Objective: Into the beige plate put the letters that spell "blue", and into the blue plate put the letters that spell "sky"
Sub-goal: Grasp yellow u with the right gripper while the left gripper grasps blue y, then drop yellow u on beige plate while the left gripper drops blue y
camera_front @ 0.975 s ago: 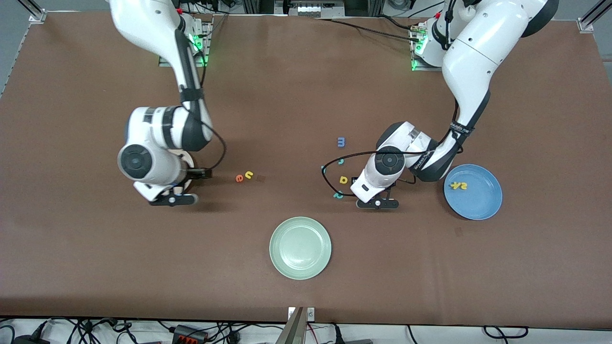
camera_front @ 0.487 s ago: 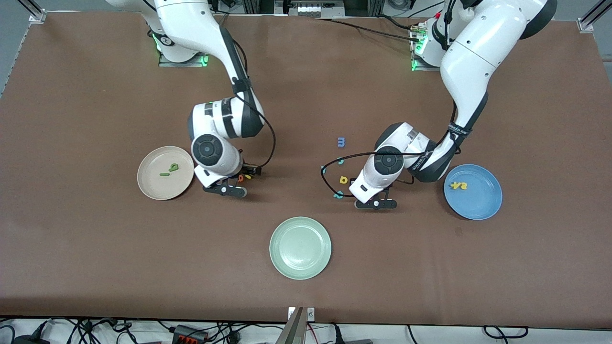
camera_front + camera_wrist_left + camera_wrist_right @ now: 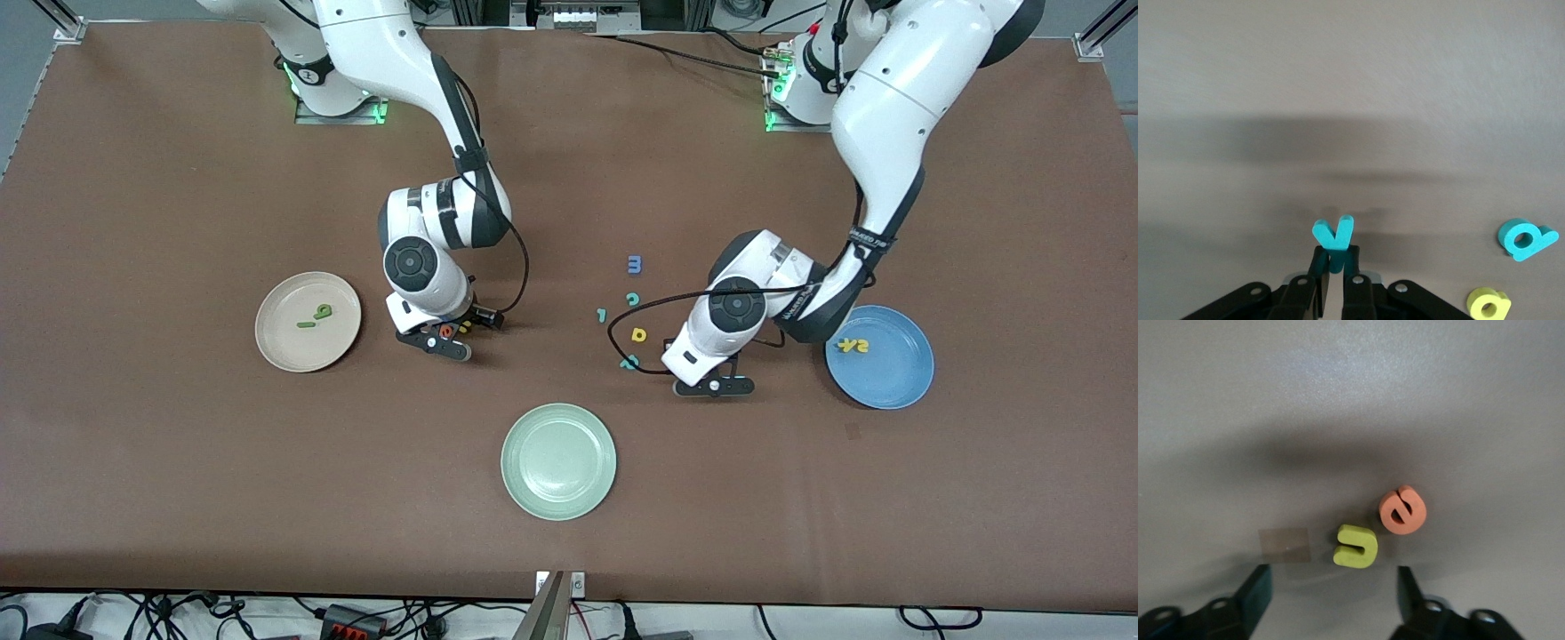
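Observation:
My left gripper is shut on the teal "y", which stands upright between its fingers just above the table; in the front view the gripper is beside the blue plate. That plate holds the yellow "s" and "k". Over the yellow "u" and orange "e" my right gripper hangs open, holding nothing. The beige plate holds the dark-green "b" and "l".
A pale green plate lies nearer the front camera, mid-table. Loose letters lie beside the left gripper: blue "m", teal "c", a teal "l"-like piece, yellow "d", teal "p". A tape patch lies by the "u".
My right arm swung from over the beige plate to over the "u" and "e". The left gripper shut on the teal "y" and shifted slightly toward the blue plate.

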{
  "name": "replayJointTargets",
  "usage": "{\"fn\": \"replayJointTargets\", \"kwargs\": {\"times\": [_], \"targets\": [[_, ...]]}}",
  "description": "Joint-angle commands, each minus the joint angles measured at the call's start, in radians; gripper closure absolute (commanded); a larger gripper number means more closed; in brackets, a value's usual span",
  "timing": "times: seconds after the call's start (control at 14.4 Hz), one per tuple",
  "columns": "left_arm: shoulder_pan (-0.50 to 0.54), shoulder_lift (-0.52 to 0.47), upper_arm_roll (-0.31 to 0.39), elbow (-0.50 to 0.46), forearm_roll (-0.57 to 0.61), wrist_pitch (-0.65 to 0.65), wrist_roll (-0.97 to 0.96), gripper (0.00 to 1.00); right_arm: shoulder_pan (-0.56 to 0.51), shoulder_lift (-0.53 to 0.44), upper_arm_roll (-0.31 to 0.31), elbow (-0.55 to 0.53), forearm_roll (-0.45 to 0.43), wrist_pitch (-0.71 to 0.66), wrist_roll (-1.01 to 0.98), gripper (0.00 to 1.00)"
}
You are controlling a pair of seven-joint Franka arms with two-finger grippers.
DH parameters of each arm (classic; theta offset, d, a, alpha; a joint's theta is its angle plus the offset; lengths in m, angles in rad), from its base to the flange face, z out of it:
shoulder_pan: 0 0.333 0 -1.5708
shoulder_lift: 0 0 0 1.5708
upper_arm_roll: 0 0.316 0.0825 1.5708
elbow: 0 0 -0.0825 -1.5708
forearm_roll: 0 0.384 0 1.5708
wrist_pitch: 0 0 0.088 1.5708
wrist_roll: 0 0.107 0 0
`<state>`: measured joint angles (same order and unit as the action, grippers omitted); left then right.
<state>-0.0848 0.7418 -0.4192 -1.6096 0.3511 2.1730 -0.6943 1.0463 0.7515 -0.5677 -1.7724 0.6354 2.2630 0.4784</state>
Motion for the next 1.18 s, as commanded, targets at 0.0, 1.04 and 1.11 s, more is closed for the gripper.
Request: {"fn": "replayJointTargets", "kwargs": {"times": [0.0,1.04,1.11], "targets": [[0.054,-0.087,-0.004,-0.01,0.019,-0.09,0.059,0.91,-0.018,0.0,0.0,-0.005,0.03,0.015,0.041,0.25],[0.412,-0.162,-0.013,-0.066,0.02,-0.271,0.526,0.0,-0.022,0.003,-0.003,-0.004,0.027,0.01,0.128,0.82],[0.41,-0.176,-0.016,-0.064,0.02,-0.272,0.526,0.0,-0.022,0.002,-0.003,-0.002,0.027,0.01,0.128,0.86]]}}
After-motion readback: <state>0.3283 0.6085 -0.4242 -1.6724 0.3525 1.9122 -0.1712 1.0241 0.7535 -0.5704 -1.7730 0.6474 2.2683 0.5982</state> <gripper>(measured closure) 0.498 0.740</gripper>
